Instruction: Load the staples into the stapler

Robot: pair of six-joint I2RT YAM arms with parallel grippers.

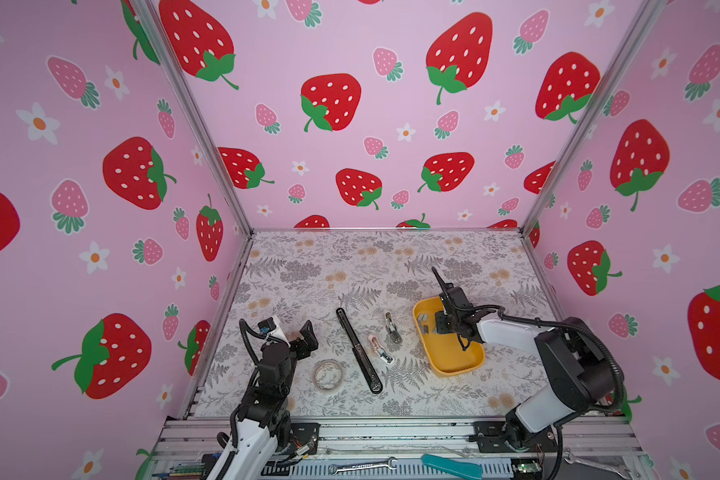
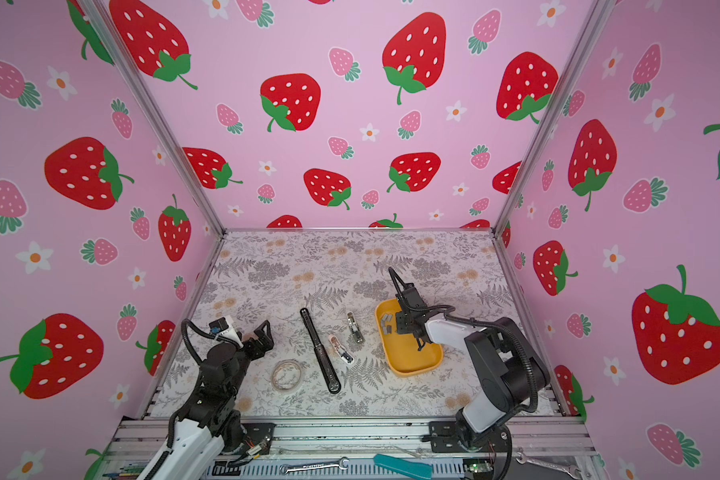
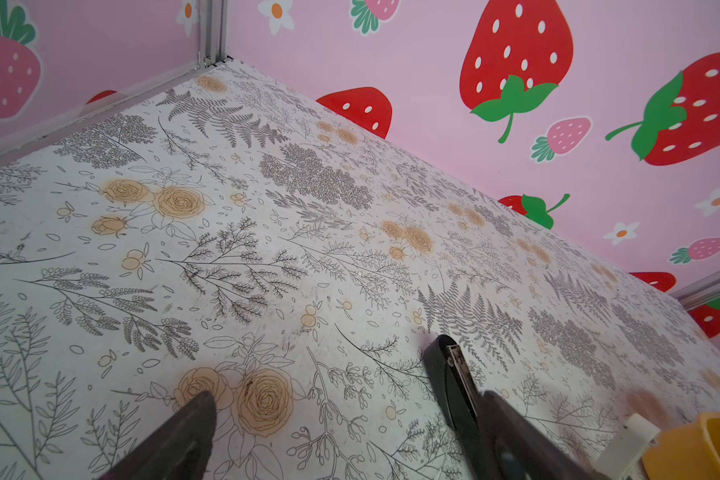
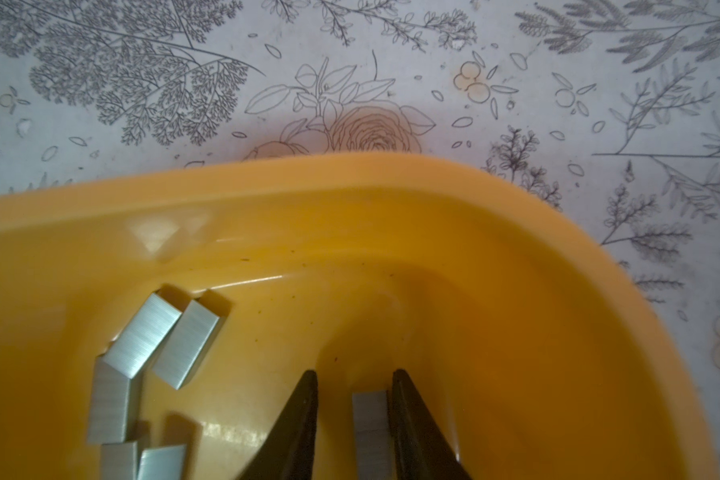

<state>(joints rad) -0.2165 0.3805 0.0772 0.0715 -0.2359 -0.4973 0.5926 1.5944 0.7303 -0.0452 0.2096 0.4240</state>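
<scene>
Top views: the right claw (image 1: 437, 326) reaches down into the yellow tray (image 1: 460, 365), because the staples (image 1: 422, 321) lie there. The long black stapler (image 1: 358, 353) and two small staplers (image 1: 393, 328) wait on the table (image 1: 308, 270), apart from the tray.

Left wrist view: the left claw (image 3: 350, 399) is wide open and holds nothing.

Right wrist view: the right claw's jaws stand a little apart around one strip (image 4: 371, 428). It touches one finger and is not pinched yet. The other strips (image 4: 163, 345) lie close by.
</scene>
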